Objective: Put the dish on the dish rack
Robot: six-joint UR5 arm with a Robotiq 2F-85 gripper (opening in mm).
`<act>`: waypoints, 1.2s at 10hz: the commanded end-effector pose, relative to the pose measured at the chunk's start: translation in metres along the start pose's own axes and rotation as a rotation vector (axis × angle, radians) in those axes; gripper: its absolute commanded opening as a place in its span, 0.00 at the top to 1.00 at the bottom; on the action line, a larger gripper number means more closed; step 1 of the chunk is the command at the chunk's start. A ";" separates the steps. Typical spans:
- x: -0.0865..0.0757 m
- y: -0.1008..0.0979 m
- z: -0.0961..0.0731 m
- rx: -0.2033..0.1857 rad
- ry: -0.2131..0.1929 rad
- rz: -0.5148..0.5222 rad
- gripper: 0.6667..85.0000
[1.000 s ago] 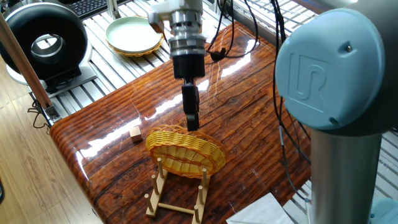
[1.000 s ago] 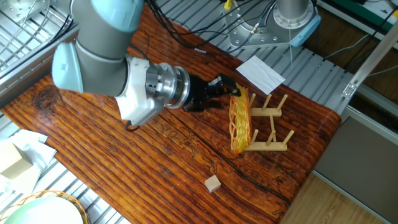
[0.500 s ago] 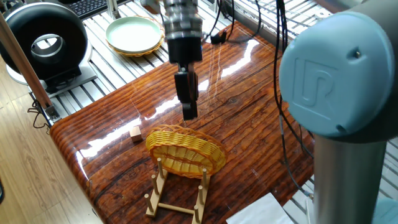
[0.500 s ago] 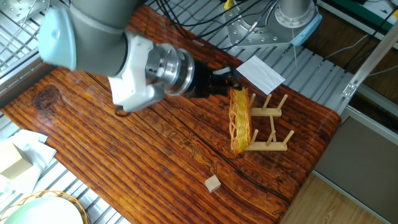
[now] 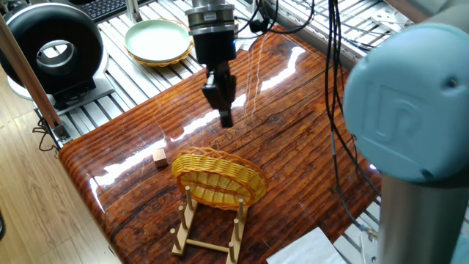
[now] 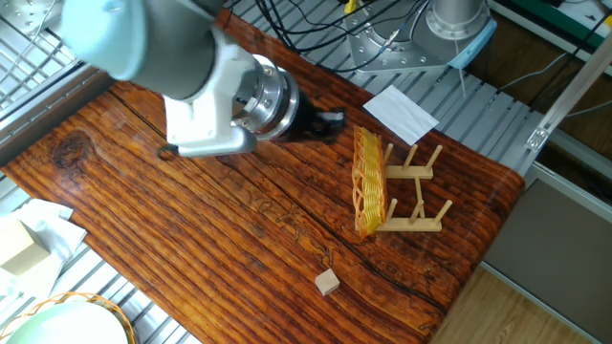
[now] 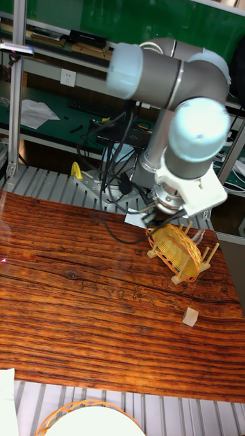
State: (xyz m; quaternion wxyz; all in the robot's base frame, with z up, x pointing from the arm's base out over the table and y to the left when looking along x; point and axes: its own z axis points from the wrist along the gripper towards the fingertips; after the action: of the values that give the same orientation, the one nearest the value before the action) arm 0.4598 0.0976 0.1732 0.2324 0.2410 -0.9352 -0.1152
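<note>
The dish [image 5: 220, 176] is a yellow woven wicker plate that stands on its edge between the pegs of the dish rack [image 5: 209, 231], at the table's near end. From the other side the dish [image 6: 368, 182] leans against the first pegs of the rack [image 6: 416, 196]. In the tall fixed view the dish [image 7: 178, 251] sits in the rack [image 7: 205, 255] just below the arm's wrist. My gripper [image 5: 225, 114] hangs above and behind the dish, apart from it, open and holding nothing. My gripper [image 6: 330, 119] points toward the dish's top rim.
A small wooden cube [image 5: 159, 156] lies left of the rack. A pale green plate in a wicker holder [image 5: 158, 40] sits off the table's far corner by a black round device [image 5: 55, 48]. White paper [image 6: 400, 112] lies beyond the rack. Cables trail behind the arm.
My gripper has drawn up and back from the dish's rim, with a widening gap. The dish stays standing in the rack and has not moved.
</note>
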 end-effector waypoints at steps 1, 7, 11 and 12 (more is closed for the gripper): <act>-0.007 -0.069 -0.011 0.232 -0.055 0.119 1.00; -0.093 -0.121 -0.046 0.364 -0.438 0.209 1.00; -0.105 -0.099 -0.042 0.268 -0.463 0.186 1.00; -0.102 -0.098 -0.042 0.269 -0.456 0.178 1.00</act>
State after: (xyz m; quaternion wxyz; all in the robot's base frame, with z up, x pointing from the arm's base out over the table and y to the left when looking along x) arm 0.5948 0.0497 0.1361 0.0029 0.1576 -0.9875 0.0028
